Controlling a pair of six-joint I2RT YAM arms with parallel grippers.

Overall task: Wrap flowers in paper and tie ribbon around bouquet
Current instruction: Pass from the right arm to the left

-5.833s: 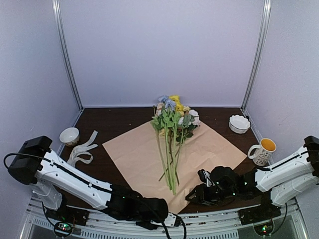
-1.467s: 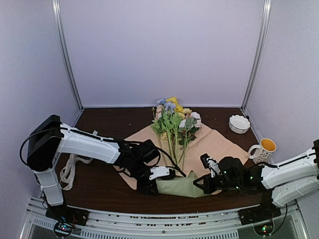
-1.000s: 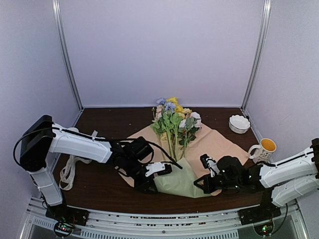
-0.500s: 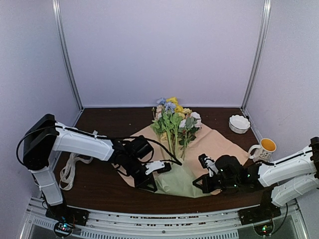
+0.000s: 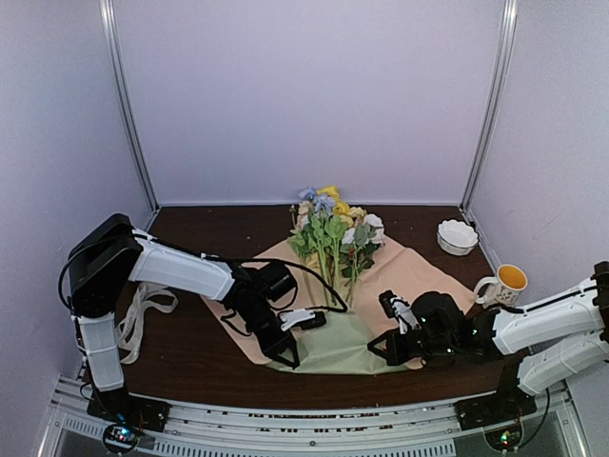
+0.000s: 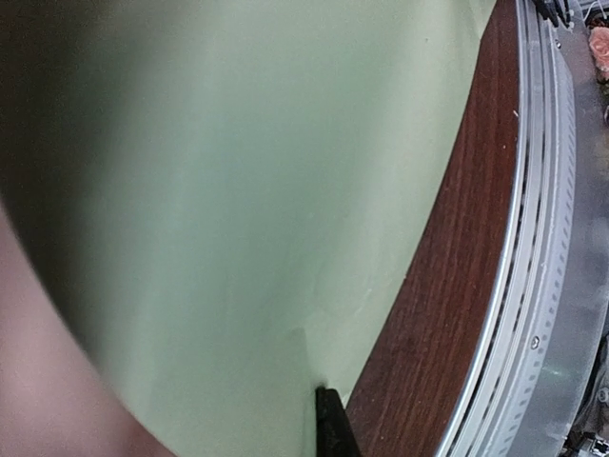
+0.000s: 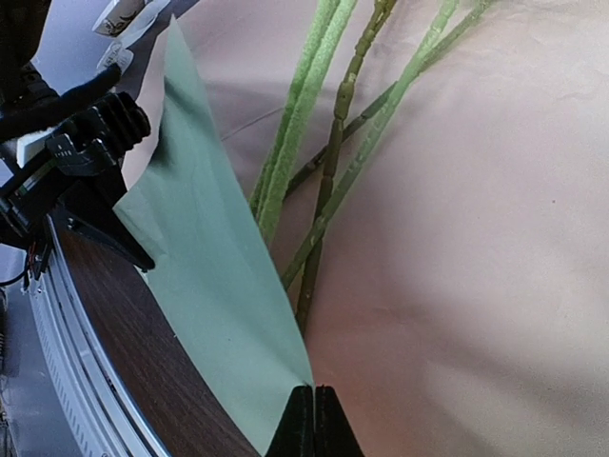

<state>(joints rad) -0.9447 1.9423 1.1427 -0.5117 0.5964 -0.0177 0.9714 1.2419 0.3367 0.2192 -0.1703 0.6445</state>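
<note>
Ribbon [image 5: 143, 307]: one, lying loose well to the left of the left gripper [image 5: 288, 358], not touched by either arm.

Left gripper: jaws closed, judged to be pinched on the left edge of the turned-over flap. Its wrist view shows mostly the green sheet and one black fingertip [image 6: 328, 424], so this grip is inferred rather than confirmed.

Paper [image 5: 423, 271]: one sheet, tan side up. The near corner is turned over, green side up, and lies between the two grippers.

Flowers [image 5: 330, 236]: one bunch, with the blooms well beyond both grippers. The long axis runs away from the grippers toward the back wall. About five stems [image 7: 328, 171] are counted, and their cut ends are tucked in at the flap.

Right gripper [image 7: 314, 419]: jaws closed on the flap's free right edge. The stem ends lie just ahead and left of its tips, so this arm is judged the nearer. The next fold is judged to go across the stems, not along them.

Further right: one mug [image 5: 502, 286], one bowl [image 5: 457, 236].
</note>
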